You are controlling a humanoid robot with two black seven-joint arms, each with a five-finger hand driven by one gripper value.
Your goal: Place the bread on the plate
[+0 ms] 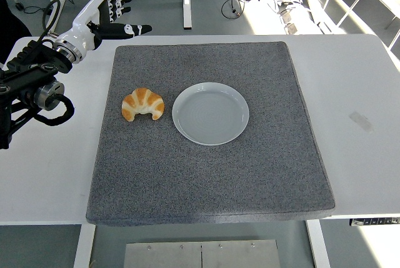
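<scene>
A golden croissant (143,104) lies on the grey mat (212,180), just left of an empty pale blue plate (210,113). The two are close but apart. My left hand (115,12) is raised at the far left, above the table's back edge, well up and left of the croissant. Its fingers are spread and hold nothing. My right arm is out of view.
The white table (356,93) extends bare to the right of the mat. Table legs, cables and equipment stand on the floor beyond the table's far edge.
</scene>
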